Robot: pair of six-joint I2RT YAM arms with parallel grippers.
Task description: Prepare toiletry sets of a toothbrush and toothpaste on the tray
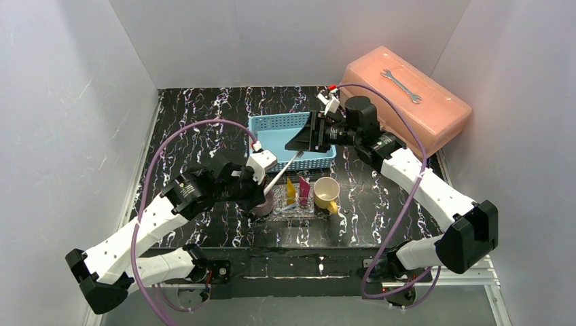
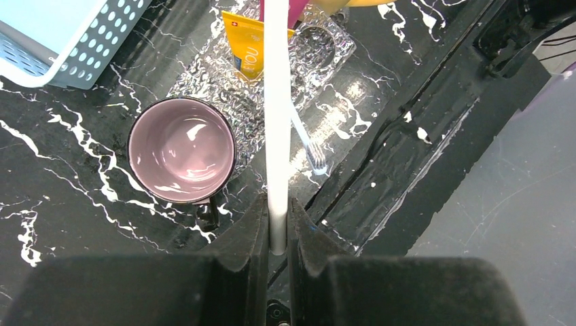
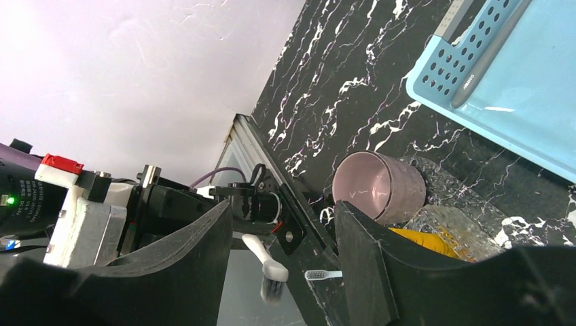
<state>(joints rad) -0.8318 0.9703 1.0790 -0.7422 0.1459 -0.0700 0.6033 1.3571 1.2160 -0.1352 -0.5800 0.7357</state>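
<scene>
Black marbled table (image 1: 204,109), white walls all round, orange toolbox (image 1: 421,109) in the far right corner. Left pincer (image 2: 276,212) is clamped tight on a white brush (image 2: 276,102) near one end. The long free part reaches out over the basket, tilted, and as far as I can judge not touching it. On the tray: a clear brush (image 2: 304,132) lying flat, a yellow tube (image 2: 246,51) and a pink tube (image 1: 304,191), both apparently upright. Purple cup (image 2: 182,149) sits against the tray's edge; yellow cup (image 1: 327,192) is just beside the tubes. Right pincer (image 3: 282,217) hangs wide apart over the basket (image 3: 502,95), holding nothing. My reading: one brush is placed, and the white one is to be handed to the right pincer next. Risks: gripped so near the end, the white brush may pivot between the fingers. Its free end could tip the tubes if the brush fell. Released tilted, it may land on the purple cup's rim or roll off the tray's near side. The right arm is close to that free end too, so contact is possible if both arms move at once.
</scene>
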